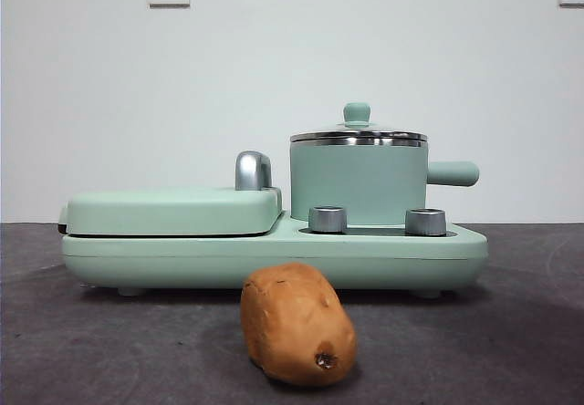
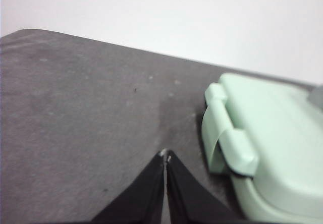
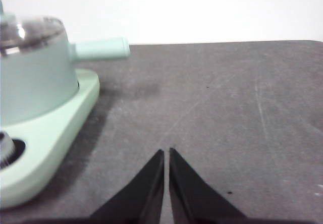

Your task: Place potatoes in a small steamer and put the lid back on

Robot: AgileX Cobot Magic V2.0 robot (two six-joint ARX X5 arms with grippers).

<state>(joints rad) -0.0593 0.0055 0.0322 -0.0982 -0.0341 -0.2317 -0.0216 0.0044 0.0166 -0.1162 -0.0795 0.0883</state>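
An orange-brown potato (image 1: pixel 297 323) with a dark spot at its near end lies on the dark table in front of the appliance. The small mint-green steamer pot (image 1: pixel 358 182) stands on the right half of the appliance base, its stubby handle (image 1: pixel 453 173) pointing right. The glass lid (image 1: pixel 358 134) with a green knob sits on the pot. The pot (image 3: pixel 30 77) and lid (image 3: pixel 28 30) also show in the right wrist view. My left gripper (image 2: pixel 165 156) is shut and empty over the table beside the griddle end. My right gripper (image 3: pixel 166 152) is shut and empty, off the pot's handle side.
The flat mint-green lidded griddle (image 1: pixel 173 211) with a chrome handle (image 1: pixel 253 170) fills the left half of the appliance base (image 1: pixel 274 254); it also shows in the left wrist view (image 2: pixel 267 143). Two steel knobs (image 1: pixel 328 219) sit at the front. A white wall stands behind.
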